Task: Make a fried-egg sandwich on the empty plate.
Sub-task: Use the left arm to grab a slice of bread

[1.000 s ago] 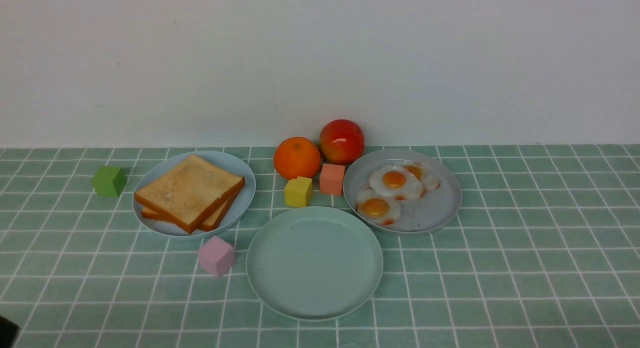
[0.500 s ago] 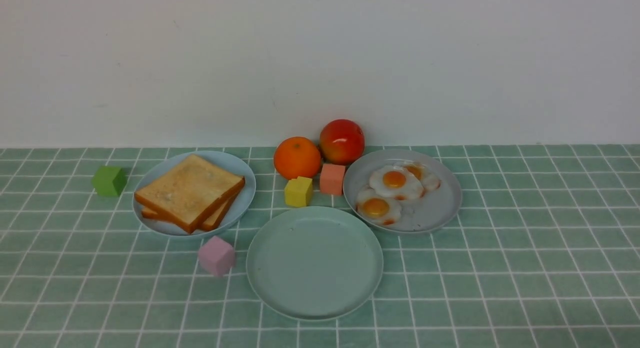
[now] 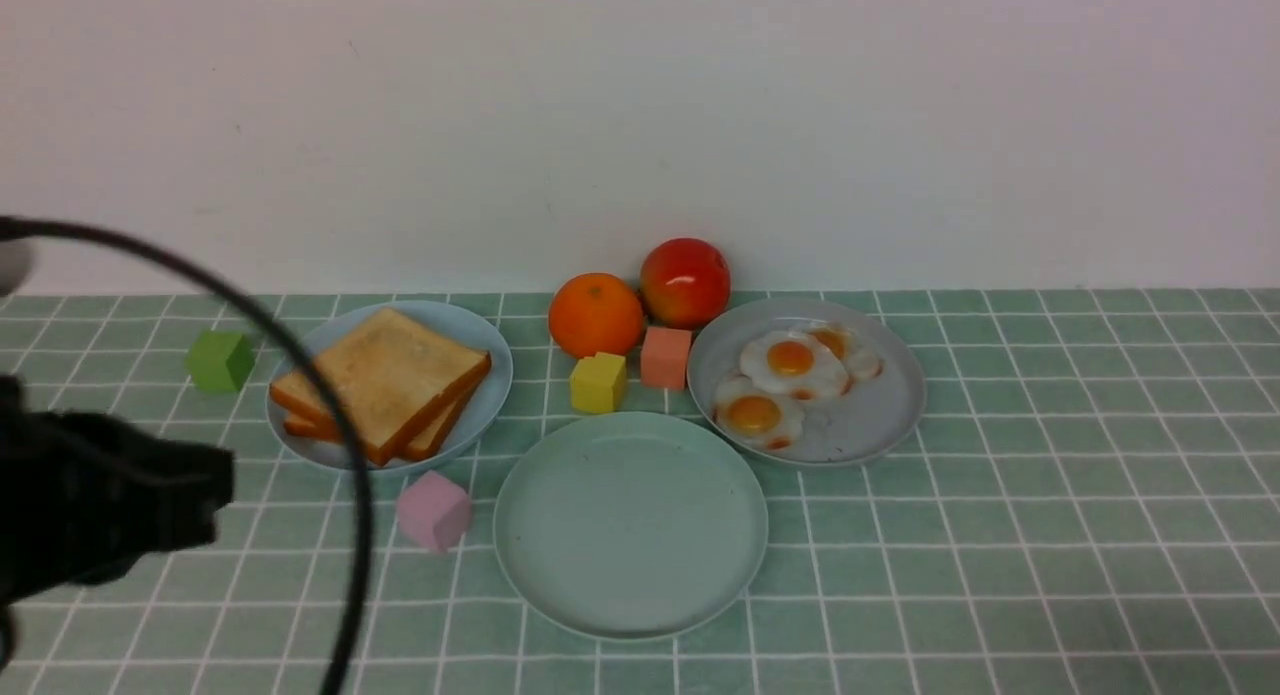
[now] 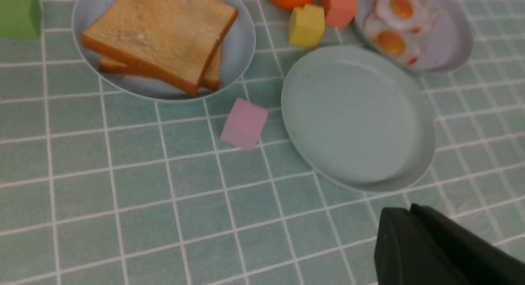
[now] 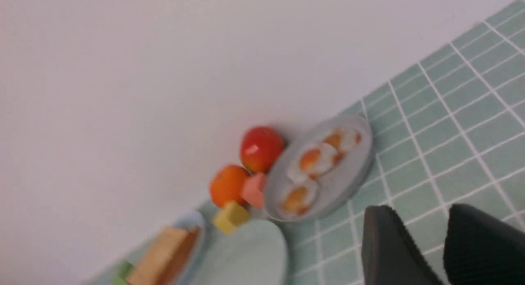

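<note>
The empty mint-green plate [image 3: 630,525] lies at the front middle and also shows in the left wrist view [image 4: 357,112]. Two stacked toasted bread slices [image 3: 380,380] rest on a pale blue plate [image 3: 492,375] behind it to the left. Three fried eggs [image 3: 790,360] lie on a grey plate [image 3: 870,415] at the back right. My left gripper [image 3: 215,485] hovers at the left, in front of the bread plate. Its fingers are pressed together and empty in the left wrist view [image 4: 406,211]. My right gripper [image 5: 420,209] is open and empty, off to the right of the egg plate.
An orange [image 3: 594,315] and a red tomato [image 3: 684,282] sit by the wall. Yellow [image 3: 597,382] and salmon [image 3: 664,357] blocks lie behind the mint plate. A pink block [image 3: 432,511] lies left of it and a green block [image 3: 219,361] far left. A black cable [image 3: 340,435] arcs over the bread plate.
My left arm and its cable have come into the front view from the left. Nothing on the table has moved.
</note>
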